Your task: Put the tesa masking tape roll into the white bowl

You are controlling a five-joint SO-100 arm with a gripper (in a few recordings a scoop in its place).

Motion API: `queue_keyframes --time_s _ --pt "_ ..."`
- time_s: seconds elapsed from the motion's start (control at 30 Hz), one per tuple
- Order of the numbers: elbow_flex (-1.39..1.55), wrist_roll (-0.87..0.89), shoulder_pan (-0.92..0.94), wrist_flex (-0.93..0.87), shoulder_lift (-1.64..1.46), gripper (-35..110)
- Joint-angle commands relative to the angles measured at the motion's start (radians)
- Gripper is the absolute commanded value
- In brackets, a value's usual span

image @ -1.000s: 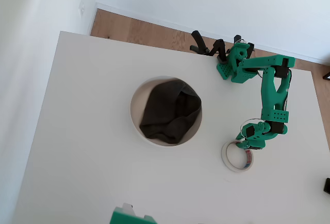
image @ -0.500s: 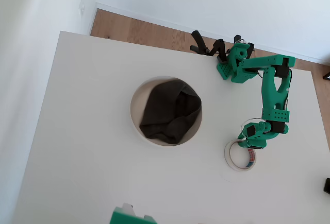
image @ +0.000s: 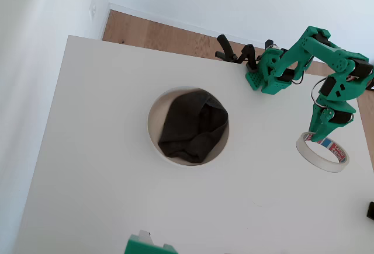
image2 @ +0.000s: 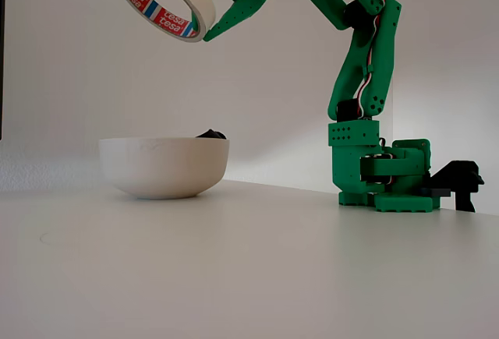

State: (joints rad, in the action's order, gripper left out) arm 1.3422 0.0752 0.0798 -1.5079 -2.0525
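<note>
Hanging high in the air, the tesa masking tape roll (image2: 164,0) is gripped by the jaws of the green gripper (image2: 209,27), which are closed on its rim; a second ago the roll lay flat on the surface under a lowered arm, and it is now lifted well clear of it. In the overhead view the roll (image: 321,152) is seen shifted toward the right side of the surface (image: 105,195), close to its right edge, and the arm (image: 336,84) is folded upward rather than stretched downward.

The white bowl (image: 188,126) is unchanged in place, near the middle of the surface, with a dark grey cloth (image: 193,127) lying inside it. A broad stretch of bare surface is left between the bowl and the roll, and wide open margins are seen to the bowl's left and below it in the overhead view.

The fixed view shows the roll's height above the bowl (image2: 164,167) and its tilt (the red-and-blue printed core faces the camera). There the cloth (image2: 210,134) is glimpsed as a small dark tip above the rim.
</note>
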Motion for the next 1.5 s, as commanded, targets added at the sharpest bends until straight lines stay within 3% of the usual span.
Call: queue_keyframes --time_s 0.0,0.27,0.47,0.83,1.23,1.33,1.47 --pt "-0.074 -0.023 0.19 -0.002 -0.19 -8" --pt "-0.064 -0.075 0.62 0.15 -0.072 -8" --pt "-0.064 -0.084 0.805 0.342 0.176 -8" --pt "-0.064 -0.118 0.825 0.503 0.555 -8" --pt "-0.064 -0.112 0.813 0.56 0.752 -8" --pt "-0.064 -0.11 0.815 0.56 0.752 23" --pt "-0.064 -0.112 0.813 0.554 0.742 26"
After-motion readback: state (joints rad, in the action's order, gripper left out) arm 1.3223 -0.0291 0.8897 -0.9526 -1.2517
